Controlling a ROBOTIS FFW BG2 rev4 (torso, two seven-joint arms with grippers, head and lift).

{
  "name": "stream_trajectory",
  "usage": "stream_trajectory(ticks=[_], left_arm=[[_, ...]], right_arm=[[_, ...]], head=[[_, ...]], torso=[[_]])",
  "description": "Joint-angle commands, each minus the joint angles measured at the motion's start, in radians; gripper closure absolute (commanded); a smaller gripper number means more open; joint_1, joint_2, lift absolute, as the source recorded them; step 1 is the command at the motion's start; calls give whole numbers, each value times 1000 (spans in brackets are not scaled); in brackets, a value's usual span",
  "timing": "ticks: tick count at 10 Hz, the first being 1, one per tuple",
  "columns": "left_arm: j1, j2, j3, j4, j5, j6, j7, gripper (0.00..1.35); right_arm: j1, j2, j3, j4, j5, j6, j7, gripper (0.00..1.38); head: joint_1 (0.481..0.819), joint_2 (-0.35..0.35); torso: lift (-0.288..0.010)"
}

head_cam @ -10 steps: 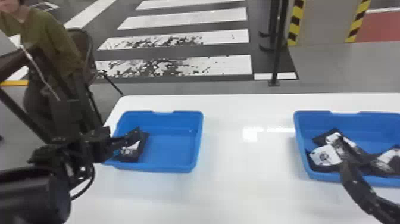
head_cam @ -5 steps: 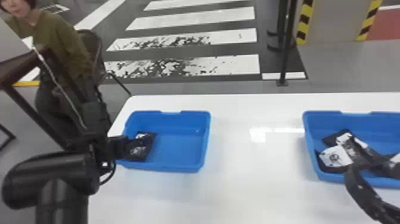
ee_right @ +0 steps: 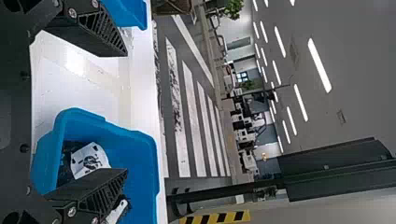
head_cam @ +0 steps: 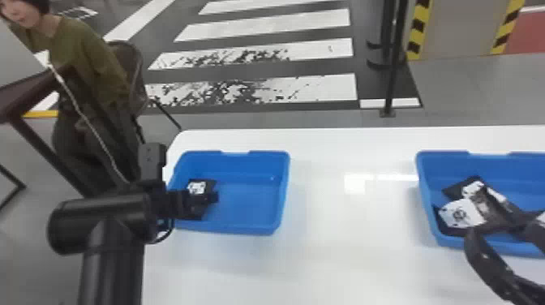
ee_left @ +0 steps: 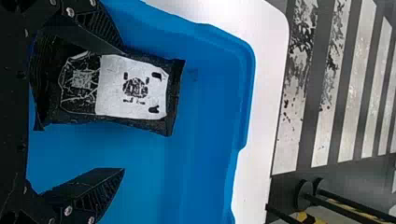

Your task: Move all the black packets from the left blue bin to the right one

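Note:
My left gripper [head_cam: 211,198] is over the left part of the left blue bin [head_cam: 255,230], above a black packet [head_cam: 197,187] with a white label. In the left wrist view the left gripper [ee_left: 123,110] stands open; the packet [ee_left: 133,88] lies flat on the bin floor, partly between the fingers and close to one of them, its near end partly hidden. My right gripper [head_cam: 473,215] is open above the right blue bin [head_cam: 423,182], where black packets [head_cam: 462,213] lie overlapping. The right wrist view shows the right gripper [ee_right: 126,112] with nothing between its fingers and a packet [ee_right: 88,161] beyond one finger.
The white table [head_cam: 348,259] spans the space between the bins, and its far left corner is just behind the left bin. Beyond its left edge stands a dark frame [head_cam: 40,150]. A black post [head_cam: 393,65] rises from the floor behind the table.
The head view has shifted, so bins and table sit farther right in it. My left forearm has swung inward, with its gripper now lower, over the packet. The right gripper stays over its bin.

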Motion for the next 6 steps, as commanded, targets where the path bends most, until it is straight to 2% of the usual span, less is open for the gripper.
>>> stream_trajectory(ticks=[1, 2, 4, 5, 6], left_arm=[[-21, 6, -13, 36, -14, 13, 1, 197], [-34, 6, -7, 63, -14, 35, 4, 314], [-44, 27, -63, 68, -12, 40, 3, 912], [-41, 34, -77, 68, -12, 20, 1, 1157], [-36, 34, -79, 65, -10, -7, -11, 1205]], right_arm=[[-7, -2, 6, 11, -7, 8, 5, 142], [-10, -2, 6, 16, -9, 10, 7, 142], [-12, -2, 6, 19, -11, 15, 7, 142], [-12, -2, 6, 19, -15, 15, 8, 147], [-10, -3, 6, 21, -23, 15, 8, 147]], head=[[695, 242], [695, 244], [695, 248], [695, 244], [695, 235]], torso=[[-140], [-140], [-140], [-140], [-140]])
